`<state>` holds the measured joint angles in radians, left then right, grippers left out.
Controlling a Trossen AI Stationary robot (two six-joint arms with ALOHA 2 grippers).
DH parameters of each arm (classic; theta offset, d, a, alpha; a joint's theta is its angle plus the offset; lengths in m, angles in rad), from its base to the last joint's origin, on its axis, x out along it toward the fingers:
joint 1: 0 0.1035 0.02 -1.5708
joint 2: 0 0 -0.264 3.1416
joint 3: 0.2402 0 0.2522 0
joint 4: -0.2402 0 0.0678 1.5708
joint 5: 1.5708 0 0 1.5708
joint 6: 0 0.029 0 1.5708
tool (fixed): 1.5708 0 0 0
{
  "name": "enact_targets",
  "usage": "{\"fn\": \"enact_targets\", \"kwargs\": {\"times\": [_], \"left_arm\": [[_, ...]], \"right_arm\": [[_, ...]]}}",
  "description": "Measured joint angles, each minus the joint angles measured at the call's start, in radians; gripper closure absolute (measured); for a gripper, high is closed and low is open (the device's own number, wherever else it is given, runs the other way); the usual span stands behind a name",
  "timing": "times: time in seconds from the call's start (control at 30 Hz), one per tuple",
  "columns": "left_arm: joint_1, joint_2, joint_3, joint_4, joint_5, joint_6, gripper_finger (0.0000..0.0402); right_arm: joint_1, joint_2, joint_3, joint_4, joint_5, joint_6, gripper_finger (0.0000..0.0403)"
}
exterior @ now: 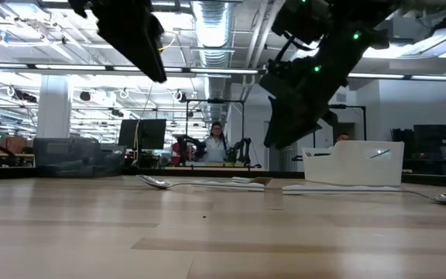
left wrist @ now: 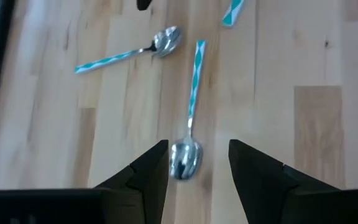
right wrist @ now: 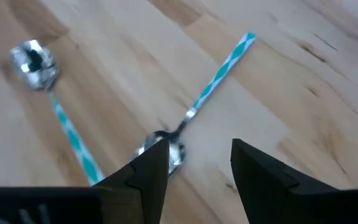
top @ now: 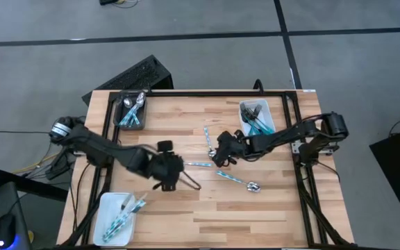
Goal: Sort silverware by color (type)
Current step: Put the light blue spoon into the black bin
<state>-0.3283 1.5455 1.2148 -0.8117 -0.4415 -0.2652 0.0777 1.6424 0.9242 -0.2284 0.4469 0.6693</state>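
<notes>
Spoon (left wrist: 189,127) lengthwise – bowl (left wrist: 185,160) toward fingers (left wrist: 151,171)

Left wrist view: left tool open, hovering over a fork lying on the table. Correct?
Not quite. It is a spoon, not a fork: the left wrist view shows its rounded bowl between the fingers of the open left tool, lying on the table.

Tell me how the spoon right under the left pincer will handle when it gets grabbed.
The spoon looks stiff, with a straight thin handle. It lies flat on the table, so it may skid rather than lift. Its shiny bowl could slip between the open left pincer fingers.
</notes>
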Motion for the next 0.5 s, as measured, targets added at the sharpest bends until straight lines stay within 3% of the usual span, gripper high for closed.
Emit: {"fn": "enact_targets", "kwargs": {"times": [0.17,0.5], "left_arm": [[0.089,0.000,-0.070,0.098,0.032,0.071,0.0246],[0.179,0.001,-0.330,0.603,0.157,0.243,0.0246]], "right_arm": [[0.036,-0.004,0.008,-0.040,-0.001,-0.019,0.0213],[0.092,-0.042,0.007,-0.064,0.000,-0.023,0.0213]]}}
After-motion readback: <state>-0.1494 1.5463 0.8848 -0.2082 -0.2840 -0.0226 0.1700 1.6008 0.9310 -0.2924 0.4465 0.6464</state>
